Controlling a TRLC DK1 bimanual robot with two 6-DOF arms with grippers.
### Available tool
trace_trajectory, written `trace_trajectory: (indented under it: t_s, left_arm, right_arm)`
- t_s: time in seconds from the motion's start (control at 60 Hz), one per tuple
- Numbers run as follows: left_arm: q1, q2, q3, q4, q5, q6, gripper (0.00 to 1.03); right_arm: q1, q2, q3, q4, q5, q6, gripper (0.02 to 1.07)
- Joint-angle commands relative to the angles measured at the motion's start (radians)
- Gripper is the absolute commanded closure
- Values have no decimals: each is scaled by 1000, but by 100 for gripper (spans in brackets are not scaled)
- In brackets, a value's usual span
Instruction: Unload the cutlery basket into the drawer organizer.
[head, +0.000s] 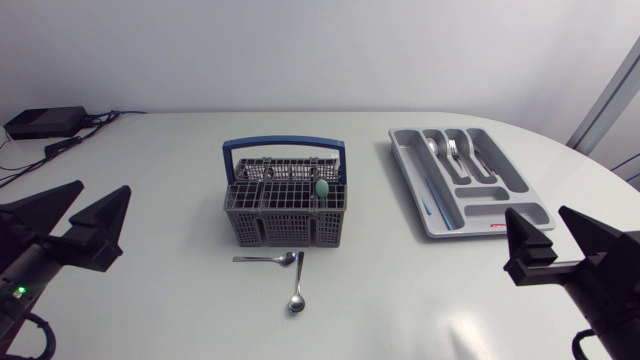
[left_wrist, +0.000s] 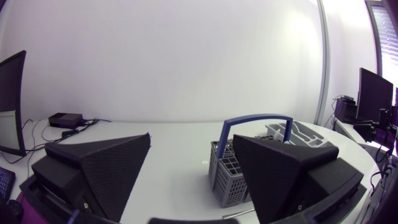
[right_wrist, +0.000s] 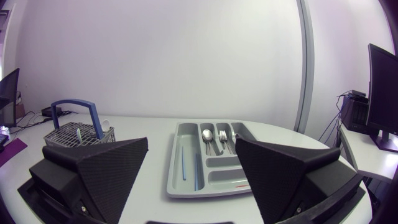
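Grey cutlery basket (head: 285, 228) at frame centre, two spoons (head: 296, 291) on table (head: 170, 160) just below it. Drawer organizer (head: 508, 168) upper right, some cutlery inside. Left pincer (head: 103, 190) lower left, right pincer (head: 535, 212) lower right, both released, empty.

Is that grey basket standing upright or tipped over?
Upright: the basket sits flat on the table, its blue handle arching above.

A white worktop (head: 170, 310) with a rounded far edge fills the head view, evenly lit, with a soft bright patch near its front right. A small black box (head: 45, 122) with cables (head: 100, 117) sits at its far left corner. Behind rises a plain pale wall (head: 320, 50).
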Motion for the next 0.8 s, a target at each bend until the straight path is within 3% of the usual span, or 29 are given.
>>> trace_trajectory:
  t_s: [0.0,0.367,0.483,0.633,0.783]
  left_arm:
    - [-18,60,63,-19,18,-9,8]
    - [-15,453,264,-177,91,86,13]
    - [-24,573,346,-255,93,246,19]
    - [-112,625,364,-287,-24,453,19]
    - [-187,689,378,-396,5,620,18]
  right_arm:
    - [5,64,51,4,10,-3,6]
    - [6,289,175,-88,4,-3,7]
    - [6,329,215,-140,4,-10,7]
    - [8,368,270,-218,8,-72,7]
    - [8,453,321,-281,2,-178,7]
